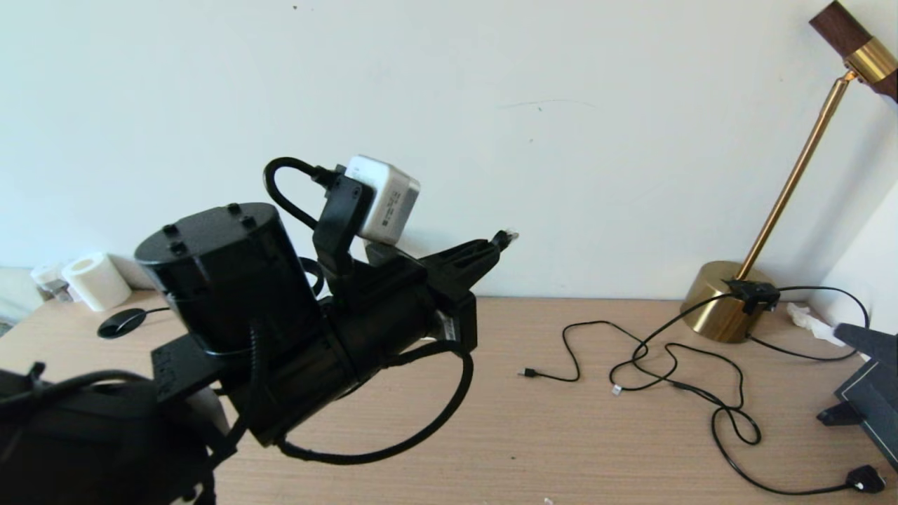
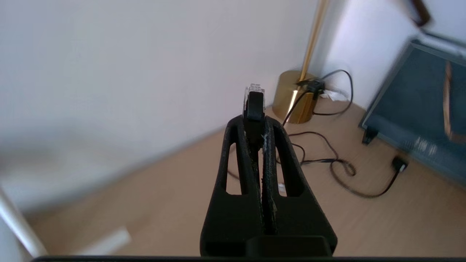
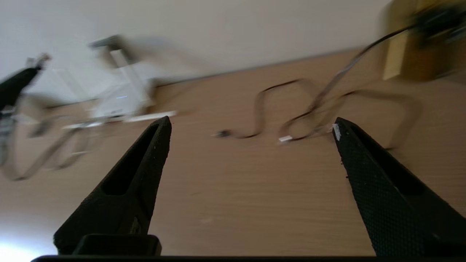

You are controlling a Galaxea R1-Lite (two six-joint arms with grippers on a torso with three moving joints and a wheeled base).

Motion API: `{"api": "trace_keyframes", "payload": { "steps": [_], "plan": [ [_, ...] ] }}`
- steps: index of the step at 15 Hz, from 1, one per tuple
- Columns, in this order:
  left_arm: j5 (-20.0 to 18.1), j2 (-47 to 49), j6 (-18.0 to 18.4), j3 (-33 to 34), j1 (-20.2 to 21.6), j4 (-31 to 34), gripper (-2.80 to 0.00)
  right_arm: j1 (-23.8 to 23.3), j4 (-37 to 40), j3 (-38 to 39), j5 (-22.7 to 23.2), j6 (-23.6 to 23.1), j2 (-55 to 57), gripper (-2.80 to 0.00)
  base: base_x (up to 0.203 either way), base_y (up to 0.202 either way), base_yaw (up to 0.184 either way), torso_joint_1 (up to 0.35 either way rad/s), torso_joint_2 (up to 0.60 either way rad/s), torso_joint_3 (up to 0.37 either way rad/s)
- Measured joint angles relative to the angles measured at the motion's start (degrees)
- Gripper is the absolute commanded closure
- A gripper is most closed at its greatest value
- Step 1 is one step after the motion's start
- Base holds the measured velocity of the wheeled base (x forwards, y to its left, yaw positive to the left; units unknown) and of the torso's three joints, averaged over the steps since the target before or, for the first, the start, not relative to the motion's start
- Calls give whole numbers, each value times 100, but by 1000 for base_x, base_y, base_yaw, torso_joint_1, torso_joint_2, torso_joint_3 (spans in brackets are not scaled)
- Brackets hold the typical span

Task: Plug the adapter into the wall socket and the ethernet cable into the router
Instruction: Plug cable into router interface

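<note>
Up at nine o'clock, we keep our left gripper (image 2: 255,120) pinching the ethernet cable (image 2: 254,98) pointed toward the lamp, right gripper (image 3: 251,125) fingers spread.

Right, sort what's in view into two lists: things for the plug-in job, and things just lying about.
For the job:
- ethernet cable, plug tip clamped in the shut left gripper
- router, white, on the table
- right gripper, open and empty

Lying about:
- brass lamp
- thin black cables
- black plug
- paper roll
- table
</note>
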Motion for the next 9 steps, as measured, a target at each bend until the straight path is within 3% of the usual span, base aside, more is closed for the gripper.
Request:
{"api": "trace_keyframes", "payload": {
  "steps": [2, 3, 6, 9],
  "plan": [
    [690, 18, -1073, -14, 30, 411, 0, -27, 361, 209, -909, -858, -760, -280, 0, 0, 0, 0, 0, 0],
    [1016, 35, -1417, 98, 89, 482, 0, -51, 731, 291, -1291, -1068, -1116, -280, 0, 0, 0, 0, 0, 0],
    [1860, 72, -1596, 728, 247, 478, 0, -399, 1662, 970, -1875, -1499, -2045, -280, 0, 0, 0, 0, 0, 0],
    [2310, 77, -1673, 1614, 407, 334, 0, -670, 1438, 2132, -1815, -2047, -2618, -280, 0, 0, 0, 0, 0, 0]
  ]
}}
